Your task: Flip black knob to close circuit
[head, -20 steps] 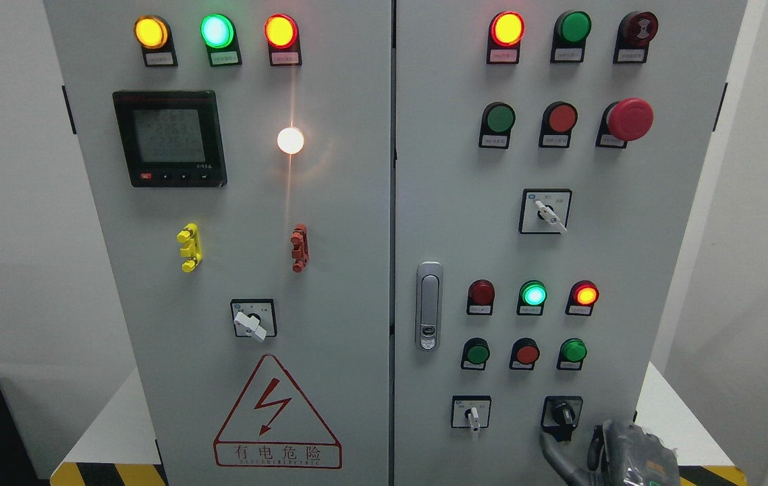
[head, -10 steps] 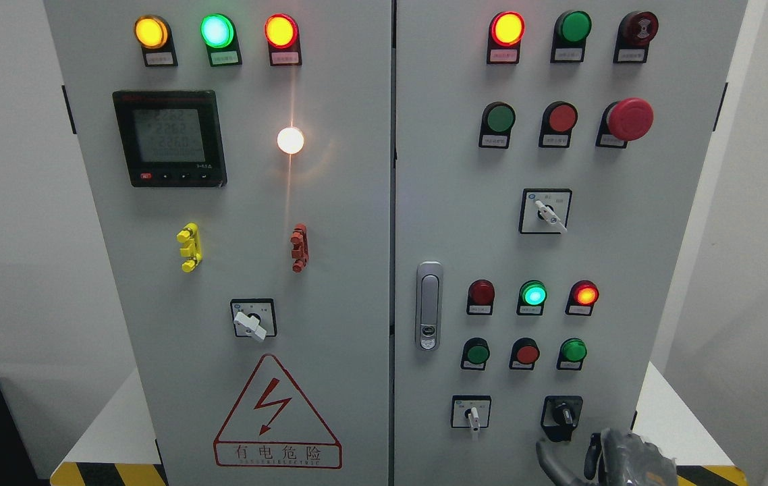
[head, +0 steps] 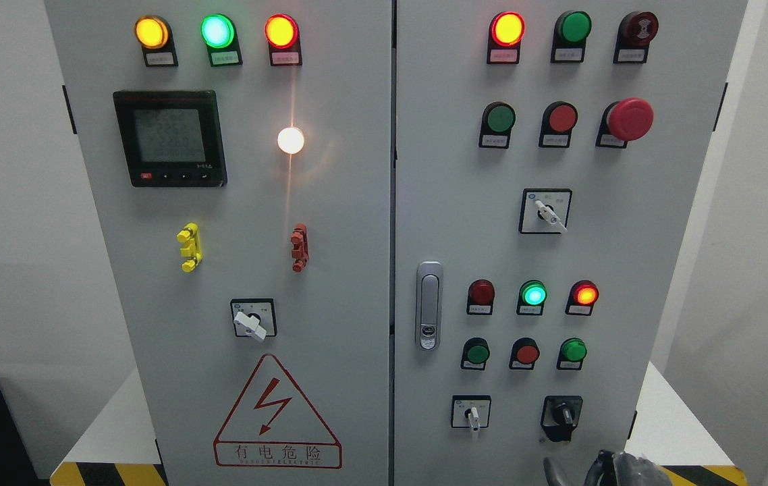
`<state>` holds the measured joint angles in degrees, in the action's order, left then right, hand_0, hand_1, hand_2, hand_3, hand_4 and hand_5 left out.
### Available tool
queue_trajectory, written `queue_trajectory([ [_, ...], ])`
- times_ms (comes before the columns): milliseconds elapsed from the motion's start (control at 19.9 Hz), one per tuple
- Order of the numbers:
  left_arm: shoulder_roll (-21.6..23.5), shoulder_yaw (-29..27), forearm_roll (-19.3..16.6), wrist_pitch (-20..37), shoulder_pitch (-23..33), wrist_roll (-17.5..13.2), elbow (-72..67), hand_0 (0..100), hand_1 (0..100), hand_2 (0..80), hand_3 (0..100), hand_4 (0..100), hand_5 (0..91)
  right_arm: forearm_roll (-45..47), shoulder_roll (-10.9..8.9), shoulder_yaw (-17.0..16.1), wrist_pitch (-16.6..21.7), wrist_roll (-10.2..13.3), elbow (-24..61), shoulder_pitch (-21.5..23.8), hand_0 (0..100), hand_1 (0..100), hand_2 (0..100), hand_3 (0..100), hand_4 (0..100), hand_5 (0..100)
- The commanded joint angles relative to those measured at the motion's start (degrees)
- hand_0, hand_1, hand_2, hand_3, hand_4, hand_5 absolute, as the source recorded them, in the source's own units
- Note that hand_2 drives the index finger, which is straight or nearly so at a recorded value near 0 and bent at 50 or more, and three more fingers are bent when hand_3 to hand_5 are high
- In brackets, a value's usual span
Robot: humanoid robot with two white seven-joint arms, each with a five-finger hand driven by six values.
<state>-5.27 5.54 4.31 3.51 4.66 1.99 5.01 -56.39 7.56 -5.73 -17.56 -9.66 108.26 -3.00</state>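
Observation:
The black knob sits in a black square plate at the lower right of the grey control cabinet; its handle points roughly up and slightly left. My right hand shows only as grey fingertips at the bottom edge, below the knob and apart from it. One thin finger curves up at the left of the hand. It holds nothing. My left hand is out of view.
A white-handled selector stands left of the black knob. Green and red push buttons and lit indicator lamps sit above. A silver door latch is at the cabinet's middle seam. A yellow-black hazard stripe edges the base.
My right hand has dropped from just under the black knob to the bottom edge of the picture, and less of it shows now. The knob looks unchanged.

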Motion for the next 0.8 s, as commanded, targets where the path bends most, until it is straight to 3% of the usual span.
queue_trajectory([
  [0,0.0,0.0,0.0,0.01,0.0,0.04,0.0,12,56,0.0,0,0,0.0,17.42,-0.18,2.12,-0.55,2.53,6.78,3.78,0,14,56,83,73,60],
  [100,0.0,0.0,0.0,0.01,0.0,0.04,0.0,12,56,0.0,0,0,0.0,23.67,-0.18,2.47,-0.11,5.34,7.84,5.63,0,14,49,78,70,55],
  [351,0.0,0.0,0.0,0.01,0.0,0.04,0.0,12,56,0.0,0,0,0.0,41.14,-0.36,3.53,2.69,9.56,11.09,10.81,0,13,23,60,55,43],
  [452,0.0,0.0,0.0,0.01,0.0,0.04,0.0,12,56,0.0,0,0,0.0,47.14,-0.44,3.53,6.2,10.27,11.36,13.18,0,12,19,52,48,36],
  [552,0.0,0.0,0.0,0.01,0.0,0.04,0.0,12,56,0.0,0,0,0.0,49.09,-0.53,4.23,11.64,10.19,11.01,15.91,0,12,13,37,37,28],
  [602,0.0,0.0,0.0,0.01,0.0,0.04,0.0,12,56,0.0,0,0,0.0,49.62,-0.62,5.02,14.46,10.1,10.57,16.79,0,11,12,35,35,26],
  [703,0.0,0.0,0.0,0.01,0.0,0.04,0.0,12,56,0.0,0,0,0.0,51.81,-0.8,5.64,19.04,9.75,8.91,17.59,0,9,3,20,19,9],
  [753,0.0,0.0,0.0,0.01,0.0,0.04,0.0,12,56,0.0,0,0,0.0,52.69,-0.8,5.73,20.88,9.66,8.12,17.76,0,9,2,18,16,4],
])
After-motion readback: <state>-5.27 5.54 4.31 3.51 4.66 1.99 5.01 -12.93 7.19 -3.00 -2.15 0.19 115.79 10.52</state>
